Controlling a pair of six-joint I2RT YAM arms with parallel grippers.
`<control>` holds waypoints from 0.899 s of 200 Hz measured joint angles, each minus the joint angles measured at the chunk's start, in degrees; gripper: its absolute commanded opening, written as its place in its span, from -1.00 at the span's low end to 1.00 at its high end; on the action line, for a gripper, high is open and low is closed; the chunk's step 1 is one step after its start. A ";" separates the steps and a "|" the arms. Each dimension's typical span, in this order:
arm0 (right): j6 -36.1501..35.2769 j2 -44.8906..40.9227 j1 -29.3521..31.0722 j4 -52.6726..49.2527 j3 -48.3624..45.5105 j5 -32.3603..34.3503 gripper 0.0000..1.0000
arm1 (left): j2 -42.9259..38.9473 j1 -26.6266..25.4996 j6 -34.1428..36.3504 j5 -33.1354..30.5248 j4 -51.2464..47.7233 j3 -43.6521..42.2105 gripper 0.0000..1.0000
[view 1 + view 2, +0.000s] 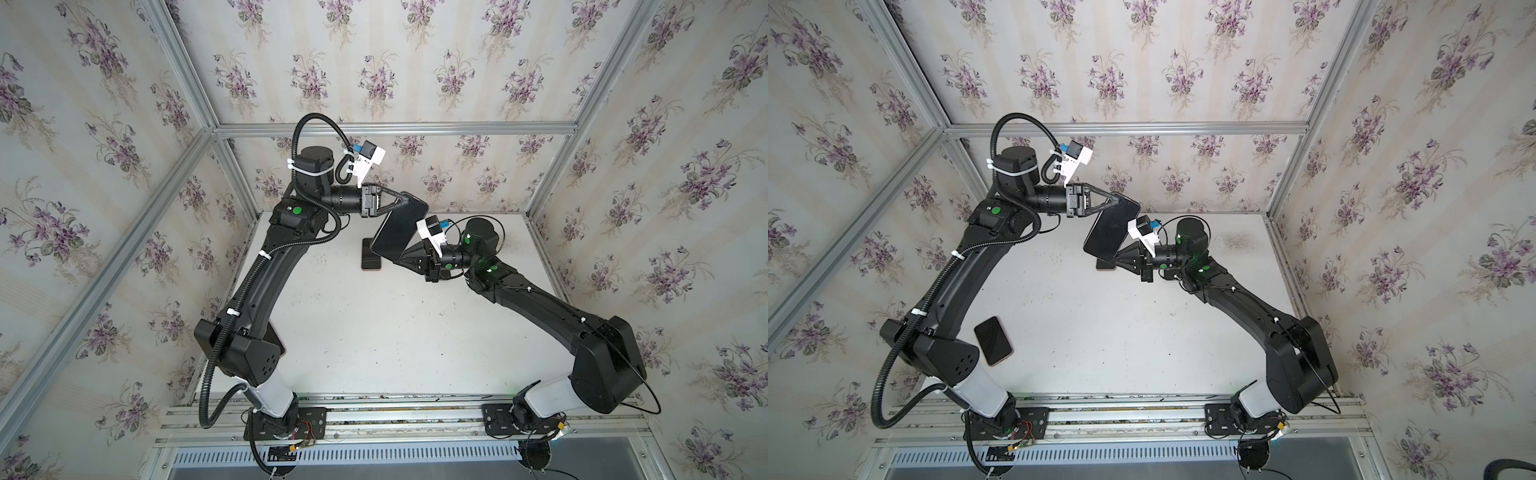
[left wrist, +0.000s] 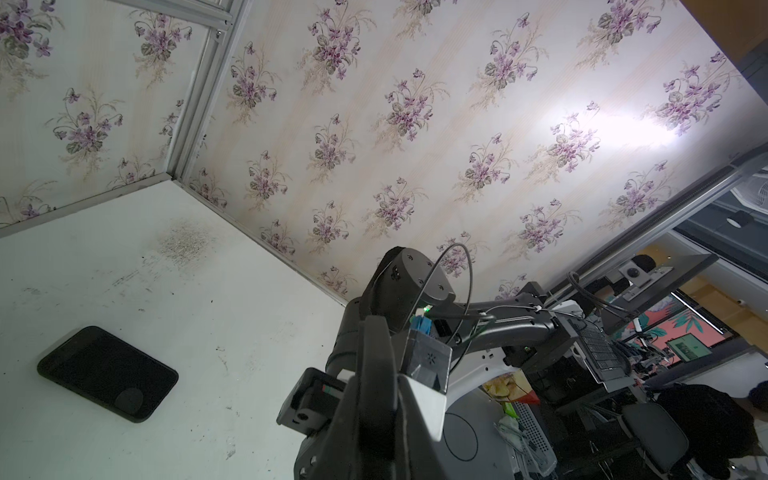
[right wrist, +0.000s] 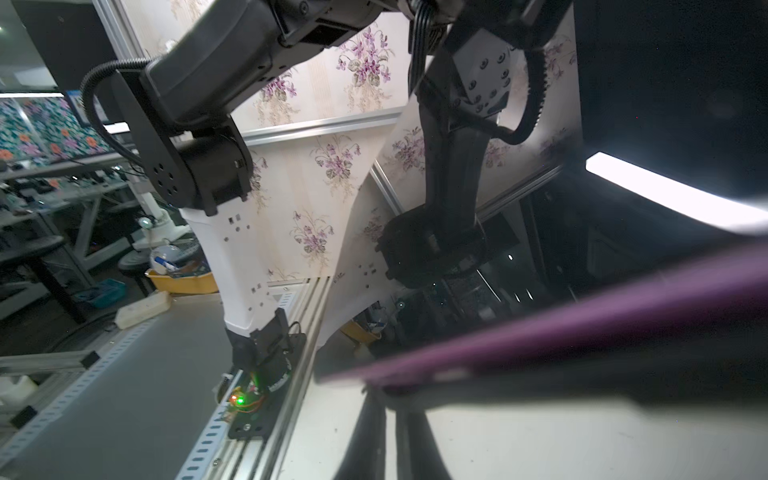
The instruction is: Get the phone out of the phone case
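Above white surface [image 1: 374, 332], phone [image 1: 400, 226] slants upper right to lower left, screen up, left gripper [image 1: 409, 199] and right gripper [image 1: 405, 255] clamped on it.

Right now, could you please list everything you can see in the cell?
held phone: one, black screen, purple edge, in the air between both pincers.
flat black device: one, pinkish edge, on the table under the held phone; phone or case, cannot tell.
second phone: one, black screen, pinkish rim, on the table by the left arm's elbow.
table: one, white, scuffed.
wallpapered walls: three, purple floral, around the table.
left pincer: one, black, shut on the held phone.
right pincer: one, black, shut on the held phone.
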 measured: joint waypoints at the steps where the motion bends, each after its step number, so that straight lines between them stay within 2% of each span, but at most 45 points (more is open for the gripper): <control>1: 0.00 -0.02 0.00 0.00 -0.02 0.09 -0.93 | 0.02 0.00 -0.09 0.00 0.07 0.00 -1.00; 22: -0.81 -0.87 0.00 0.35 -1.46 3.19 -0.87 | 0.15 -0.07 -2.01 -0.57 0.50 0.15 -1.00; 58: -0.31 -4.79 -0.15 3.41 -6.08 10.88 -0.16 | 0.76 0.11 -6.62 -0.74 -0.87 1.99 -1.00; 77: 0.15 -7.80 -0.44 3.15 -9.05 13.49 0.08 | 0.68 1.51 -10.67 -1.18 -0.50 2.38 -1.00; 107: 2.08 -13.55 -1.36 2.25 -13.62 17.44 0.33 | 0.09 4.13 -19.06 -5.79 2.97 0.92 -1.00; 124: 5.35 -15.96 -1.60 1.60 -15.19 18.82 0.38 | -0.59 4.15 -23.52 -7.54 5.66 -0.92 -1.00; 154: 16.90 -15.50 -1.53 4.02 -14.80 18.23 0.38 | -2.38 4.13 -32.02 -10.97 13.86 -7.98 -1.00; 180: 28.26 -12.48 -1.03 11.98 -14.45 17.64 0.40 | -3.10 4.15 -38.95 -13.55 22.40 -14.64 -1.00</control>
